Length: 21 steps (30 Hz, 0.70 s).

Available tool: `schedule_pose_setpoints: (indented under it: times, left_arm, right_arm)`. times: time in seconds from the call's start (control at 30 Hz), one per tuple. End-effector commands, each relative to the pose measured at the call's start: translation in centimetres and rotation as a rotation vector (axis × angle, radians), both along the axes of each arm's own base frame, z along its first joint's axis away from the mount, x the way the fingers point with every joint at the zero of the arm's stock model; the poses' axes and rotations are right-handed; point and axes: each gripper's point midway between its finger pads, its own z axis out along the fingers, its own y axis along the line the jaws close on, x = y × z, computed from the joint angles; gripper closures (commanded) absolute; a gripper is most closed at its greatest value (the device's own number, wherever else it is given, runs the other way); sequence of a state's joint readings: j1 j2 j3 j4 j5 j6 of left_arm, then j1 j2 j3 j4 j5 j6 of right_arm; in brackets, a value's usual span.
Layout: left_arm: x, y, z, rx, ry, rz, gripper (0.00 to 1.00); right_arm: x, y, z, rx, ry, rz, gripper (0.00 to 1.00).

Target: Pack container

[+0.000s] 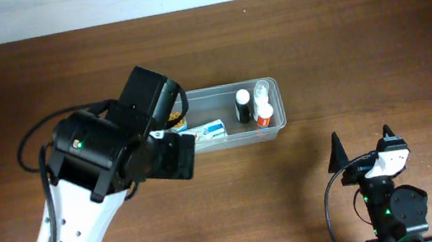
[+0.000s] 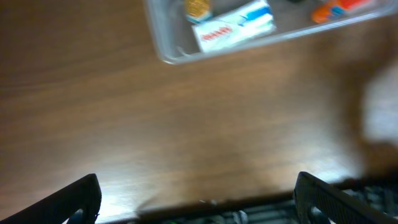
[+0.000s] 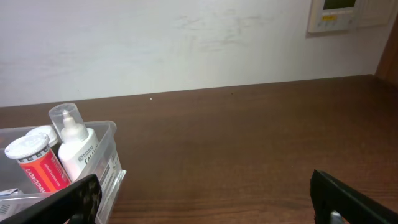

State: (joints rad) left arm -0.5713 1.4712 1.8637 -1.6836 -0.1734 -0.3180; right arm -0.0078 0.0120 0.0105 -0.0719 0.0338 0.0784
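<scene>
The container (image 1: 220, 89) sits mid-tabletop (image 1: 339, 25), and it already holds a blue-and-white box (image 2: 233, 28) and a small gold item (image 2: 198, 7) I can't identify at its left end. A black bottle (image 1: 243, 105) with a white cap, a white bottle with a clear cap (image 3: 74, 146) and a red bottle with a white cap (image 3: 34, 165) stand upright at its right end.

My left gripper (image 2: 199, 202) hangs over bare wood just beside the tub's near left corner, fingers spread with nothing between them. The right gripper (image 1: 363, 149) is parked well apart near the front edge, fingers also spread and empty.

I see no loose items on the tabletop, so I judge the packing is at or near its end. Next I'd lift the left arm clear without clipping the rim, then check for anything hidden under it.
</scene>
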Motion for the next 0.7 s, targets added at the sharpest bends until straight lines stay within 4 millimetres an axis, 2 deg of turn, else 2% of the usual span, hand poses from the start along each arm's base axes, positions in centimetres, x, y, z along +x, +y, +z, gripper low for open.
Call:
schedule_pose_setpoints:
  times: [0.0, 0.27, 0.4, 0.47, 0.67]
  left_arm:
    - [-0.3, 3.0, 3.1, 0.063, -0.158, 0.036, 0.01]
    - [-3.1, 6.0, 7.2, -0.023, -0.348, 0.116, 0.01]
    - [-3.0, 7.9, 9.4, -0.108, -0.497, 0.214, 0.01]
    - [-2.8, 9.0, 9.6, -0.175, -0.581, 0.272, 0.01]
    - [-0.6, 8.5, 7.9, -0.292, -0.775, 0.197, 0.01]
  right_arm:
    - [0.0, -0.2, -0.2, 0.000, 0.004, -0.010, 0.02]
    - [0.0, -0.2, -0.2, 0.000, 0.004, -0.010, 0.02]
    - [0.0, -0.2, -0.2, 0.000, 0.004, -0.010, 0.02]
    - [0.0, -0.2, -0.2, 0.000, 0.004, -0.010, 0.02]
    - [0.0, -0.2, -0.2, 0.000, 0.004, -0.010, 0.02]
